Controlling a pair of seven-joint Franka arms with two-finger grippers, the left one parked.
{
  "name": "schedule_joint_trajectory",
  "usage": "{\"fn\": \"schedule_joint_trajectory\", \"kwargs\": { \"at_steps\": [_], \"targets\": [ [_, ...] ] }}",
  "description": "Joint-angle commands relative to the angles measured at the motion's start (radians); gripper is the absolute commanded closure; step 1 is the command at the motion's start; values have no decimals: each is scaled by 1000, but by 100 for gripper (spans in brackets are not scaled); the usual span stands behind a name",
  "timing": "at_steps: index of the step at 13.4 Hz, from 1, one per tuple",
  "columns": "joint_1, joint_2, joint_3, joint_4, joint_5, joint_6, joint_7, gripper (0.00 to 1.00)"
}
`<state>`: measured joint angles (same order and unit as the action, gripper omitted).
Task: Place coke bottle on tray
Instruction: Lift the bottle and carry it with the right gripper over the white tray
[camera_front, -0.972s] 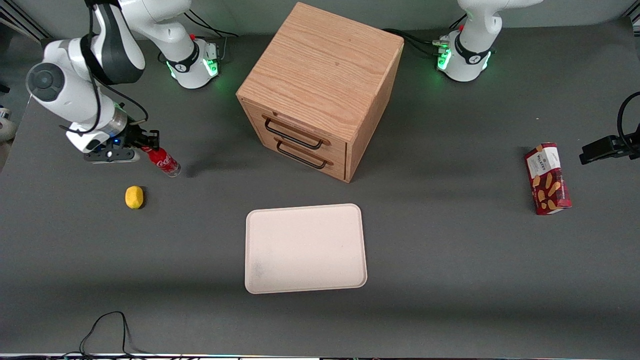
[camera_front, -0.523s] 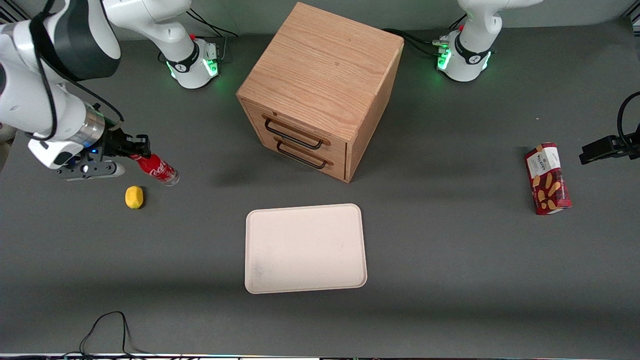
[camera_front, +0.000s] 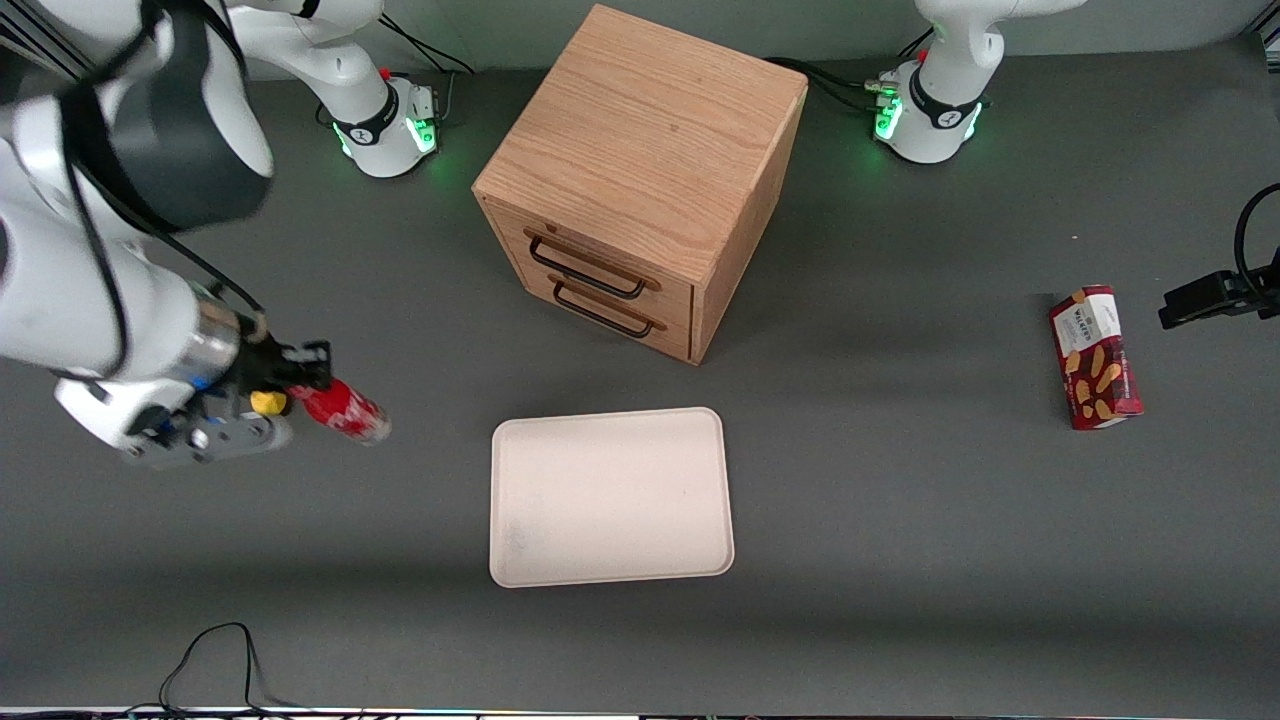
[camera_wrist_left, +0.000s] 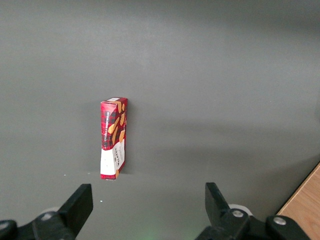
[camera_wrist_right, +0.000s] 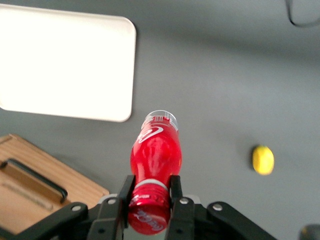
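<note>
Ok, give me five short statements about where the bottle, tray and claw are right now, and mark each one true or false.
1. The claw is shut on the coke bottle at its neck, just under the cap. True.
2. The coke bottle lies on the tray. False: it is held above the table, toward the working arm's end, clear of the tray.
3. The tray holds nothing. True.
4. The lemon sits on the tray. False: it lies on the table, apart from the tray.
5. Both drawers of the wooden cabinet are pulled open. False: both are closed.
</note>
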<state>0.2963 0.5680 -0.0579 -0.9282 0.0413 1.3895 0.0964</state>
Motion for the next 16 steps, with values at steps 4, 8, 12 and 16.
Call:
{"fn": "schedule_joint_trajectory", "kwargs": {
  "at_steps": [4, 8, 12, 16],
  "targets": [
    [-11, 205, 88, 141, 14, 178, 6, 100],
    [15, 309, 112, 140, 9, 341, 12, 100],
    [47, 386, 115, 135, -18, 425, 84, 100],
    [50, 412, 115, 118, -54, 482, 89, 100]
  ]
}}
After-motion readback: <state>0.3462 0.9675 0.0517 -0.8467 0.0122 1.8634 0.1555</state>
